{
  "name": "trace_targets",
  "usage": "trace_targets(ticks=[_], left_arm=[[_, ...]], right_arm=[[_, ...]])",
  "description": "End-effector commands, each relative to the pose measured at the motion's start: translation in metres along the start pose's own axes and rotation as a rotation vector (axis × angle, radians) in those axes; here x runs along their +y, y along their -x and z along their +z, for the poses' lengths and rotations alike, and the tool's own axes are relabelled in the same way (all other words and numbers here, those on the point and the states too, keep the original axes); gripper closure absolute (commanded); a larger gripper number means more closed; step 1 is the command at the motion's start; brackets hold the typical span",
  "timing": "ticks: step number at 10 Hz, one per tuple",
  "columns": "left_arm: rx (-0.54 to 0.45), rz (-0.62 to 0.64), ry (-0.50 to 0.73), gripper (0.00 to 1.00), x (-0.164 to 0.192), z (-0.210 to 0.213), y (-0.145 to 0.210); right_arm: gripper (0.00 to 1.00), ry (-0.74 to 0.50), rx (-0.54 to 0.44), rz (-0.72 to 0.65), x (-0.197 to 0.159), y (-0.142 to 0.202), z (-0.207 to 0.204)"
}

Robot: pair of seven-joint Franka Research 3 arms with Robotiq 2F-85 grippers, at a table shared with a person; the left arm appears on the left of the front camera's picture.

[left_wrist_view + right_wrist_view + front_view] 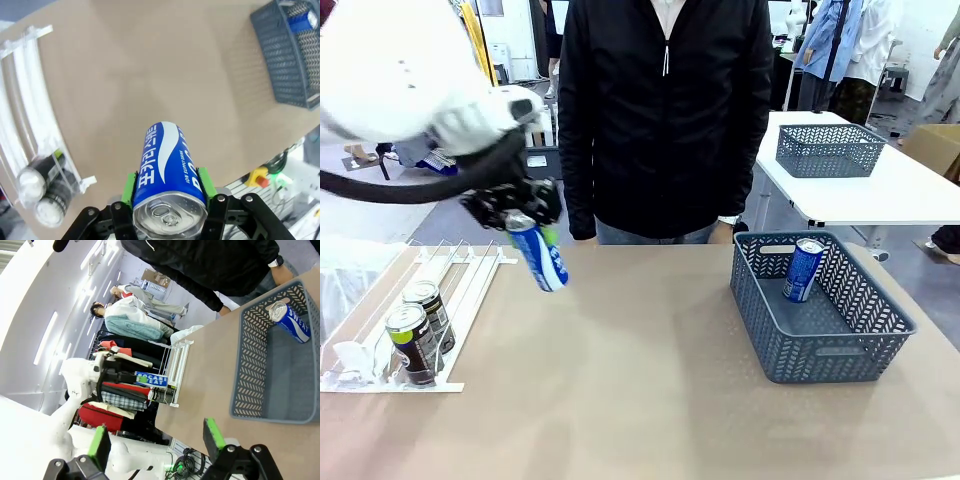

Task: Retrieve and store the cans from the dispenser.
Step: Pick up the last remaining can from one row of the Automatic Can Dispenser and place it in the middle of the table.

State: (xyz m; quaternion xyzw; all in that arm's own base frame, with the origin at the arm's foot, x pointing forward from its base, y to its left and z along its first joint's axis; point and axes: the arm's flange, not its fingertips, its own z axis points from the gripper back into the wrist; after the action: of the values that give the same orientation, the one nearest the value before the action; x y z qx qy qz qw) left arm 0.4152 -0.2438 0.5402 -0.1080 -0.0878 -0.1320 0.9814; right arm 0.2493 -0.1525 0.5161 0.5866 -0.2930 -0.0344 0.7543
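My left gripper (516,212) is shut on a slim blue can (542,260) with white lettering, holding it tilted in the air just right of the dispenser (470,272). In the left wrist view the green pads (131,186) press both sides of this can (167,165), its silver top toward the camera. Two dark cans (427,305) (410,345) with green-yellow bands stand at the low front end of one dispenser lane. My right gripper (157,437) is open, held nearly level off to the side, out of the front view, with nothing between its fingers.
A dark grey mesh basket (820,352) stands at the table's right and holds one blue can (804,270) leaning against its far wall. A person in a black jacket (665,110) stands at the far edge. Bare tabletop lies between dispenser and basket.
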Motion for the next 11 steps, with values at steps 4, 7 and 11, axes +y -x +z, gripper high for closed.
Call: trace_targets(ticks=[4,7,11], left_arm=[[0.203,-0.274,-0.19,1.0,-0.144,-0.15,-0.029],[0.186,-0.29,-0.214,1.0,-0.155,-0.175,-0.017],[0.207,-0.297,-0.207,1.0,-0.155,-0.182,-0.015]], right_arm=[[0.0,-0.023,-0.02,0.026,0.002,-0.003,-0.002],[0.0,-0.023,-0.02,0.026,0.002,-0.003,-0.002],[0.0,-0.023,-0.02,0.026,0.002,-0.003,-0.002]])
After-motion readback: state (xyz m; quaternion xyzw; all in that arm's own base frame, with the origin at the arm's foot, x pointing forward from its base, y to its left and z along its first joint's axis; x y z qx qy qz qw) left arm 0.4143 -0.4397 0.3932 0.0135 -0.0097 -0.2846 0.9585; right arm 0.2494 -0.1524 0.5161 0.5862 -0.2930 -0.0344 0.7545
